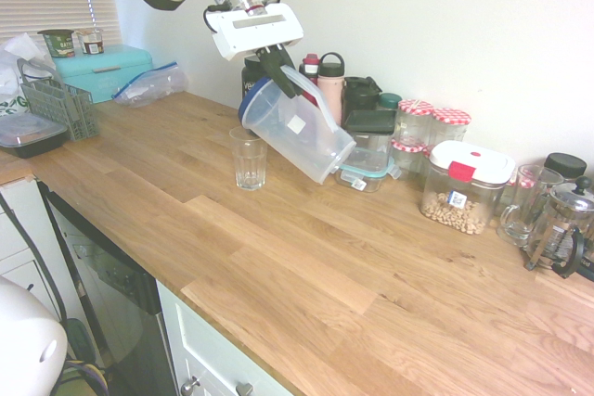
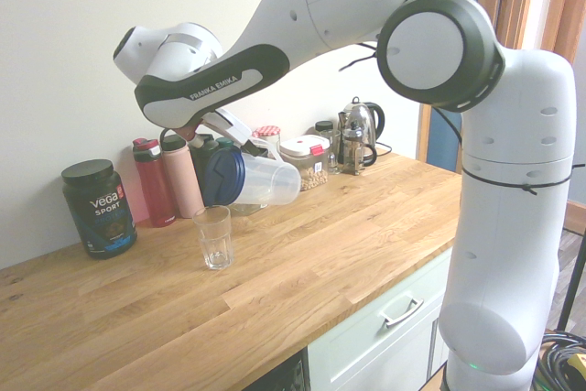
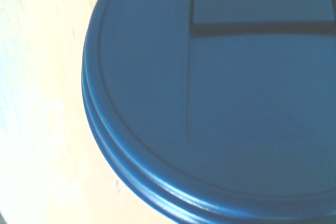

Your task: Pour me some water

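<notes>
One pair of jaws [image 1: 281, 73], pinching pitcher handle [image 1: 320, 93]; pitcher [image 1: 302, 132] tilted, blue lid [image 1: 253, 104] towards glass [image 1: 249, 162]. Glass upright on bench [image 1: 269, 257]. For good pour, we centre spout over glass mouth, keep lid clear of rim, tip slowly, watch for handle slip, and level pitcher before overfilling.

One blue-lidded pitcher [image 1: 299, 132], one drinking glass [image 1: 249, 162], one black tub [image 2: 99, 210].
</notes>
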Motion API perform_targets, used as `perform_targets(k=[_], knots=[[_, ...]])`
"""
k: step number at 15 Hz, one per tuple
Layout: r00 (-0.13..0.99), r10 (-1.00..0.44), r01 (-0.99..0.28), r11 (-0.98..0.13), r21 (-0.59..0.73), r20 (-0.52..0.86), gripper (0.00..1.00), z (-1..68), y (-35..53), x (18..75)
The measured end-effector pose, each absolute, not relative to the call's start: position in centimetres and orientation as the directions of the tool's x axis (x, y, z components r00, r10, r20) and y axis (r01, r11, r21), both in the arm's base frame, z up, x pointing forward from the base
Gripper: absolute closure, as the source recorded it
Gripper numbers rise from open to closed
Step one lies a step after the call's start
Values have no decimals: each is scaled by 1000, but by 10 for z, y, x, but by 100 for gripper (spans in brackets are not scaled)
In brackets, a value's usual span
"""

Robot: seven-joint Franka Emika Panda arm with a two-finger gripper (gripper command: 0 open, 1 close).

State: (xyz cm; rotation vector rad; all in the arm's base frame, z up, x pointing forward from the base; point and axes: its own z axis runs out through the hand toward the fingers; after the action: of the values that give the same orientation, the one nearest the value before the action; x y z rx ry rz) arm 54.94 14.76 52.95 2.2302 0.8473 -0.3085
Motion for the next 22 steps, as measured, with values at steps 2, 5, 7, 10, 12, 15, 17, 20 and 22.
perform_targets(k=[2, 5, 7, 10, 12, 15, 17, 20, 22], knots=[[752, 477, 659, -513, 551, -455, 100, 529, 149, 550], [754, 483, 656, -515, 552, -445, 100, 540, 150, 551], [775, 495, 632, -593, 499, -392, 100, 552, 150, 549], [834, 475, 552, -732, 400, -282, 100, 596, 114, 538], [879, 429, 475, -822, 313, -209, 100, 621, 75, 524], [937, 326, 345, -920, 187, -123, 100, 609, 50, 517], [964, 247, 256, -961, 103, -97, 100, 586, 50, 516], [990, 122, 123, -992, 0, -64, 100, 561, 25, 504], [999, 19, 17, -999, -50, -40, 100, 558, -22, 487]])
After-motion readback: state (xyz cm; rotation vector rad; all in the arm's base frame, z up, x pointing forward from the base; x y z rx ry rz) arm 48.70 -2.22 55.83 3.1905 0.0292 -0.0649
